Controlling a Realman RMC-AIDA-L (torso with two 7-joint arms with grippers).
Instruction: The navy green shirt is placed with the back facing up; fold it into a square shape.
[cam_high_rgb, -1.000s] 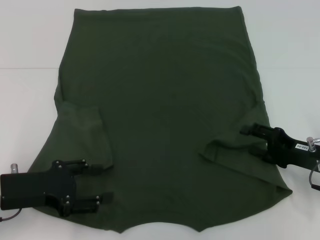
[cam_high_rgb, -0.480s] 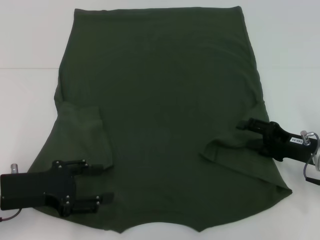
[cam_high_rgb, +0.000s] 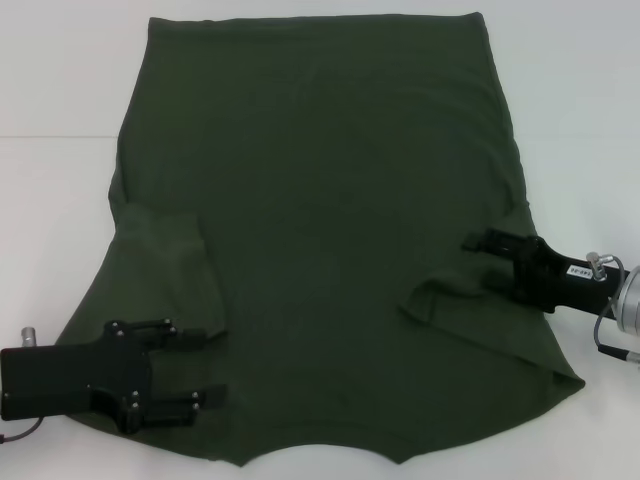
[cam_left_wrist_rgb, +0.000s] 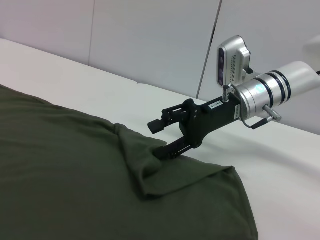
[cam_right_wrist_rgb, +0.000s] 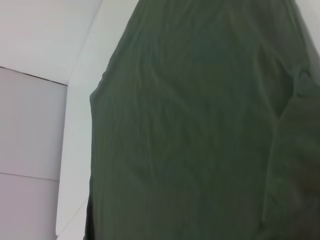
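Observation:
The navy green shirt (cam_high_rgb: 330, 220) lies spread flat on the white table, with both sleeves folded inward onto the body. My left gripper (cam_high_rgb: 205, 366) rests open over the shirt's near left part, beside the folded left sleeve (cam_high_rgb: 170, 260). My right gripper (cam_high_rgb: 482, 262) is open at the shirt's right side, just above the folded right sleeve (cam_high_rgb: 450, 300). In the left wrist view the right gripper (cam_left_wrist_rgb: 158, 140) has one fingertip low against the sleeve fold (cam_left_wrist_rgb: 150, 170) and the other raised. The right wrist view shows mostly shirt (cam_right_wrist_rgb: 200, 125) fabric, with the table and wall at its left.
The white table (cam_high_rgb: 60, 200) shows bare on both sides of the shirt. A pale wall (cam_left_wrist_rgb: 150, 40) rises behind the table's far edge. The shirt's hem (cam_high_rgb: 310, 20) reaches far back; its collar edge (cam_high_rgb: 320, 452) is nearest me.
My right gripper has moved inward over the shirt and a little farther from me. The left gripper and the shirt have stayed where they were.

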